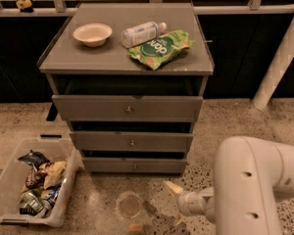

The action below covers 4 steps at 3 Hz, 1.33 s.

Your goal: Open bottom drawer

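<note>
The bottom drawer [134, 166] is the slimmest grey front at the foot of the grey cabinet, with a small round knob [134, 167] at its centre. It sits nearly flush with the drawers above. My gripper [175, 204] is low over the floor, in front of the drawer and to the right of its knob. It is apart from the drawer. Its cream fingertips [172, 187] are spread and hold nothing. My white arm [255, 190] fills the lower right.
The cabinet top [63, 58] holds a white bowl [92, 34], a plastic bottle [143, 32] and a green snack bag [160, 48]. A clear bin [10, 177] of snack packets stands on the floor at left. A white pillar [279, 62] rises at right.
</note>
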Each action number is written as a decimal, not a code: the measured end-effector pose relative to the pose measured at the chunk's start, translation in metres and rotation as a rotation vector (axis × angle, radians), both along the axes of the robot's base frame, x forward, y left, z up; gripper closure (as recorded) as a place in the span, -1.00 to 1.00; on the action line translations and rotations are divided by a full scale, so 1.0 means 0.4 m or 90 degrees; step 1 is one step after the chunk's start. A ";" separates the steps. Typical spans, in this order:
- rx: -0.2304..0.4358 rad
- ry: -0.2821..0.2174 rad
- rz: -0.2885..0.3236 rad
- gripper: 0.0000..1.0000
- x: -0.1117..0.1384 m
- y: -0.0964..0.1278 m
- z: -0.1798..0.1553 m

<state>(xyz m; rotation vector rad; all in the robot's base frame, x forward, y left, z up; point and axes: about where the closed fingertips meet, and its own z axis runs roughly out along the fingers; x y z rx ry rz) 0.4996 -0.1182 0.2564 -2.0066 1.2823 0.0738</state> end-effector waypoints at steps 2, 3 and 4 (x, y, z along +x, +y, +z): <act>0.007 -0.001 -0.074 -1.00 -0.007 -0.101 0.004; 0.009 0.001 -0.121 -1.00 0.011 -0.112 0.000; 0.037 -0.016 -0.241 -1.00 0.068 -0.156 -0.040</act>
